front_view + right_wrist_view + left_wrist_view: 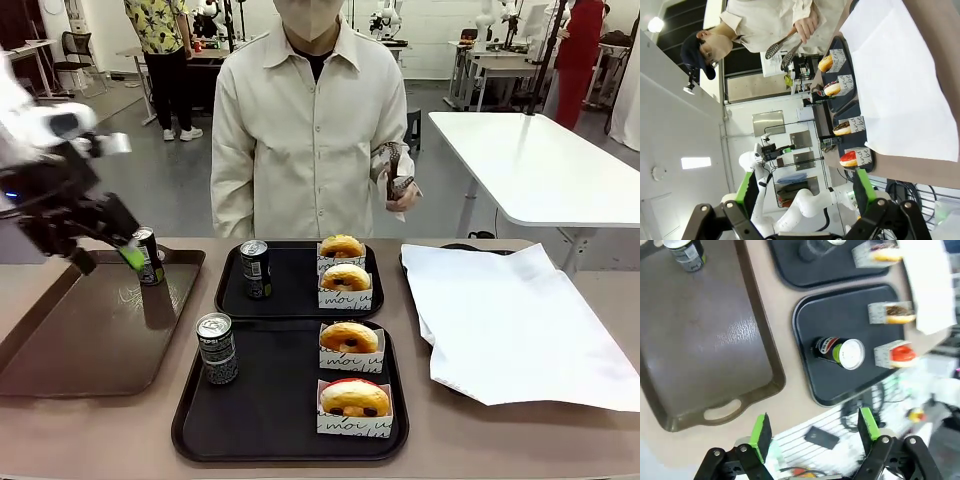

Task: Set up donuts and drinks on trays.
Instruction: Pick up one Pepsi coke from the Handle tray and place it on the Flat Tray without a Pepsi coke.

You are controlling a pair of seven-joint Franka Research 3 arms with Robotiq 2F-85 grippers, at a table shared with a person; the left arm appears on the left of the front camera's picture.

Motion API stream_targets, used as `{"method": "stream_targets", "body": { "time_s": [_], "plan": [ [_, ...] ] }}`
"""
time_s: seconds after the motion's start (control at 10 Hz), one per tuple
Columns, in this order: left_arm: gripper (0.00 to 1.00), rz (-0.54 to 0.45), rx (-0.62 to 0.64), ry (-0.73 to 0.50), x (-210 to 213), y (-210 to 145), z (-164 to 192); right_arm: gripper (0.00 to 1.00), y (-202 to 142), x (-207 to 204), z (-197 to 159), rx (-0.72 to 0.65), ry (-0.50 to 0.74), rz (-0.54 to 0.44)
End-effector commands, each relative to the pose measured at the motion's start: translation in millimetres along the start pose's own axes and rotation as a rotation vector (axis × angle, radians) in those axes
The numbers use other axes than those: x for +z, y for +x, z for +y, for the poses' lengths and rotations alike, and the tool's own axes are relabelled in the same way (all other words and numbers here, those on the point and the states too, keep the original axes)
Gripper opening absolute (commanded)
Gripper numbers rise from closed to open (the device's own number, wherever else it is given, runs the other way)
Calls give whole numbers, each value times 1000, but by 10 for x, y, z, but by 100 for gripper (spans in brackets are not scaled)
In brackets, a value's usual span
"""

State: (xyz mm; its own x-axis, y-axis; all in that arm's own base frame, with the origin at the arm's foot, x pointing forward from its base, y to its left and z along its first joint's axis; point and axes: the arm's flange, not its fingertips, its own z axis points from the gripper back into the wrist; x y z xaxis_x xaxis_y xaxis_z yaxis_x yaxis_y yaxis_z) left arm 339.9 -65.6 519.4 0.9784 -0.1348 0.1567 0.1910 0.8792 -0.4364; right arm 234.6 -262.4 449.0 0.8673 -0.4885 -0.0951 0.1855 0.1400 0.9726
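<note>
Here, beige table amid lab.

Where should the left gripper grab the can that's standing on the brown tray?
Grip the can around its label, mid-height, coming in level from the robot's left, where the left gripper already is. It stands upright at the far corner of the brown tray, and its slim round body probably fits between the open jaws.

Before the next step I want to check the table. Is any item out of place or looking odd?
One drink can stands alone on the brown tray, beside the open left pincer, not on a black tray. The far black tray and the near one each hold one can and two donuts, all upright. Nothing is spilled.
</note>
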Motion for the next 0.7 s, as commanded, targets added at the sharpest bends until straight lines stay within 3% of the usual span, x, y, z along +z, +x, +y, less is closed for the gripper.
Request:
{"method": "stream_targets", "body": {
  "time_s": [0.0,0.2,0.3,0.5,0.6],
  "plan": [
    [90,-68,133,-250,329,-244,762,100,-3,-5,6,-1,6,4],
    [90,-100,227,-479,557,-277,1379,100,-3,-5,6,-1,6,4],
    [90,-111,278,-579,631,-468,1667,100,-3,-5,6,-1,6,4],
    [90,-34,375,-626,650,-451,2187,100,-3,-5,6,-1,6,4],
    [90,-47,402,-617,566,-525,2444,100,-3,-5,6,-1,6,4]
  ]
}}
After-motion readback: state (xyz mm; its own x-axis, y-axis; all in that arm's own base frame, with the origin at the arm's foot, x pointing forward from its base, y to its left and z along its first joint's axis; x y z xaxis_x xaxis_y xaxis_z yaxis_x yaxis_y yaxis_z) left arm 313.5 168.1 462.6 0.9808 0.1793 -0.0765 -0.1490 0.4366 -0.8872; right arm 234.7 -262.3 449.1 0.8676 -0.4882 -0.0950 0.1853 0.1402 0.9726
